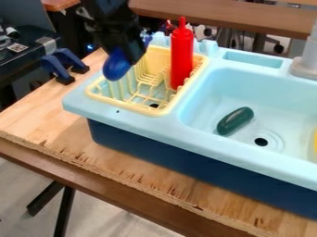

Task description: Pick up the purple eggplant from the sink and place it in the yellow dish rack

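- Wooden worktop is seen under the toy sink, which is made in light blue with a dark blue lower part; behind it, a brown table is seen.
- Black hand is seen at the upper left, pointed down over the left part of the yellow dish rack.
- A blue, rounded object is grasped by the hand, and its oval end is held above the rack.
- In the rack, a red bottle is placed upright, with its thin nozzle up.
- The rack is set on the left part of the sink, beside the basin.
- In the basin, a dark green, long object is laid at a slant, near the drain hole.
- A yellow thing is partly cut by the right edge.
- Two dark blue clamps are placed left of the sink.
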Available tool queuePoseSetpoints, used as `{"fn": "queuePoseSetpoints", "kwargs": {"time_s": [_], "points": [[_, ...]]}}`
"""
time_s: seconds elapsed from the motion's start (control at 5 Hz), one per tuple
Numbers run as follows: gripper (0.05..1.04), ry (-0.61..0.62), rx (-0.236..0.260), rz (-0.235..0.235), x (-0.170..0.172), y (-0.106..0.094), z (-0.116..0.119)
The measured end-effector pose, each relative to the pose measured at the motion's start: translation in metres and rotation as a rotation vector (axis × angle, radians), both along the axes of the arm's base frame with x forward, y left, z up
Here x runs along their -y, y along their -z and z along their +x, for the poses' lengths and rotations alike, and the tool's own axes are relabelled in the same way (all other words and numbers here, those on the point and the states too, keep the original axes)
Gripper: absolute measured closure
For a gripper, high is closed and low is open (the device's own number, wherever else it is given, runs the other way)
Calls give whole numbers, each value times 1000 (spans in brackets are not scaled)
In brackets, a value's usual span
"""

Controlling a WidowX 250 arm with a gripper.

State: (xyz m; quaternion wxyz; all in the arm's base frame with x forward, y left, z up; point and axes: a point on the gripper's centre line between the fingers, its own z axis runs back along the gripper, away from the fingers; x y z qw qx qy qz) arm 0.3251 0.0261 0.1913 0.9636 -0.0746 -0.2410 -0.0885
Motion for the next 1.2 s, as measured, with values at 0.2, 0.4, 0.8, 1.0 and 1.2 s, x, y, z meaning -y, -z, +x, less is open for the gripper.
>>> {"fn": "queuePoseSetpoints", "kwargs": {"time_s": [0.2,0.4,0.8,1.0,1.2], "points": [[450,-48,-24,-23,-6,14,19],[450,-58,-60,-42,-5,24,38],[450,-38,-204,-14,11,56,51],[450,-34,-290,19,16,70,45],[450,-50,-338,27,14,72,38]]}}
